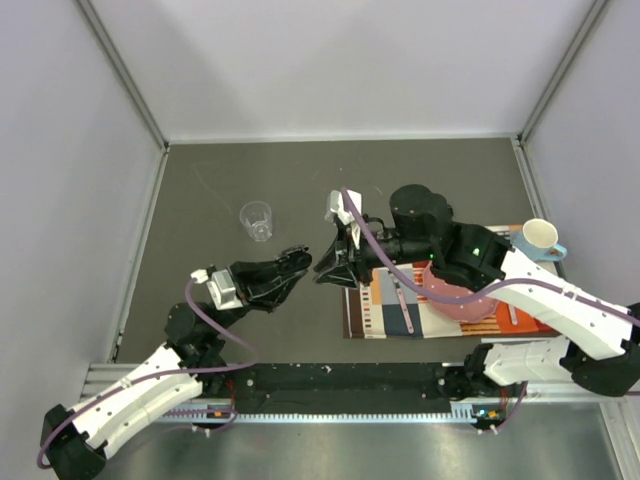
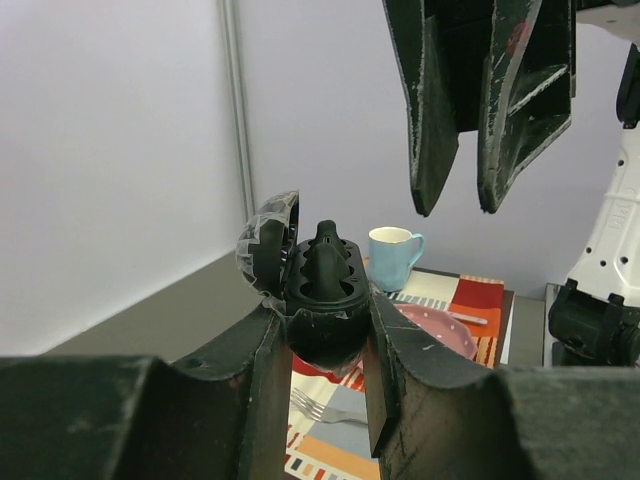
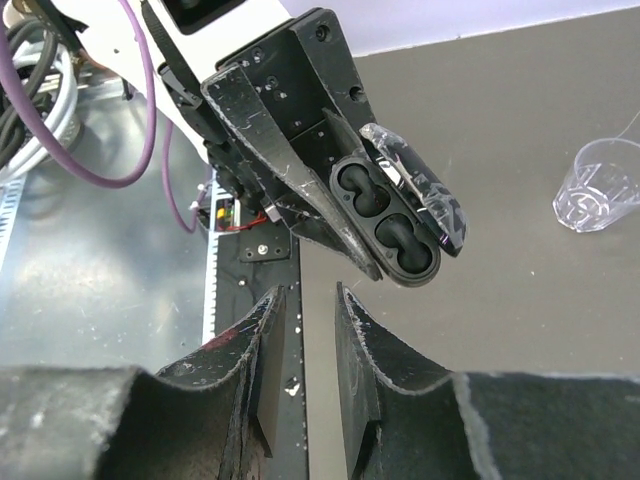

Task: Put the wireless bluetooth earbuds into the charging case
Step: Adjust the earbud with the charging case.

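The left arm [image 1: 130,395] and the right arm [image 1: 560,310] are each built from white link shells joined by black joint housings. A purple cable [image 3: 152,90] is routed along each arm. A white camera module [image 1: 222,290] is fitted at each wrist. A green status light [image 1: 477,238] is lit on the right arm. The fingers [image 2: 430,110] of the right gripper [image 1: 333,274] and of the left gripper [image 1: 298,262] are black, tapered and marked by pale scuffs. Recessed screws [image 3: 321,32] are set in the left gripper body.
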Robot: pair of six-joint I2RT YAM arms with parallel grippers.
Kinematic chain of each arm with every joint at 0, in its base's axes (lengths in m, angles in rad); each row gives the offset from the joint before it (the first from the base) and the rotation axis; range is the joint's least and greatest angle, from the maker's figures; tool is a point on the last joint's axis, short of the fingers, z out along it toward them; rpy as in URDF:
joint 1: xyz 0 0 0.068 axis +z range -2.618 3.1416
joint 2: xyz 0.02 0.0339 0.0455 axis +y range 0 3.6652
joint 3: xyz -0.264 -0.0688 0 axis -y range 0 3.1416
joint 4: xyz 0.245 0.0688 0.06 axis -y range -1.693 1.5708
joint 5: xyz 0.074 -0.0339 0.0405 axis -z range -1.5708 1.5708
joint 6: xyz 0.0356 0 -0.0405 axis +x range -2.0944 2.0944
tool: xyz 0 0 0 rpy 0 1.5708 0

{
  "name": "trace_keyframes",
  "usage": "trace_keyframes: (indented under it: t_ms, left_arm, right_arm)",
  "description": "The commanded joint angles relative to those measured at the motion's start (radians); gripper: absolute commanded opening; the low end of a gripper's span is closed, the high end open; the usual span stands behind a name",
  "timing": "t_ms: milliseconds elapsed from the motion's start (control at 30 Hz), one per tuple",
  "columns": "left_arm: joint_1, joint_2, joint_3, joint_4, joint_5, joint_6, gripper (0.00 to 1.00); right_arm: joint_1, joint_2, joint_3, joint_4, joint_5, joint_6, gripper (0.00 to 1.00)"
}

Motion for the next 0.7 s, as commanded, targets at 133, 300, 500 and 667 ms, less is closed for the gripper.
trace_keyframes:
  t_ms: [133,300,500,667]
  left_arm:
    - [-0.004,0.004,0.048,0.015,0.031,0.002,0.00]
    - [-0.004,0.018,0.056,0.011,0.048,-0.001,0.00]
    - [-0.004,0.036,0.074,0.006,0.086,-0.003,0.00]
    - [-0.004,0.036,0.079,0.006,0.090,-0.003,0.00]
  right_arm:
    - [0.038,0.044,0.106,0.025,0.000,-0.083,0.26]
    - [0.040,0.074,0.135,0.030,-0.030,-0.100,0.29]
    - [0.041,0.115,0.157,0.028,-0.086,-0.100,0.29]
    - [0.041,0.126,0.155,0.030,-0.102,-0.100,0.27]
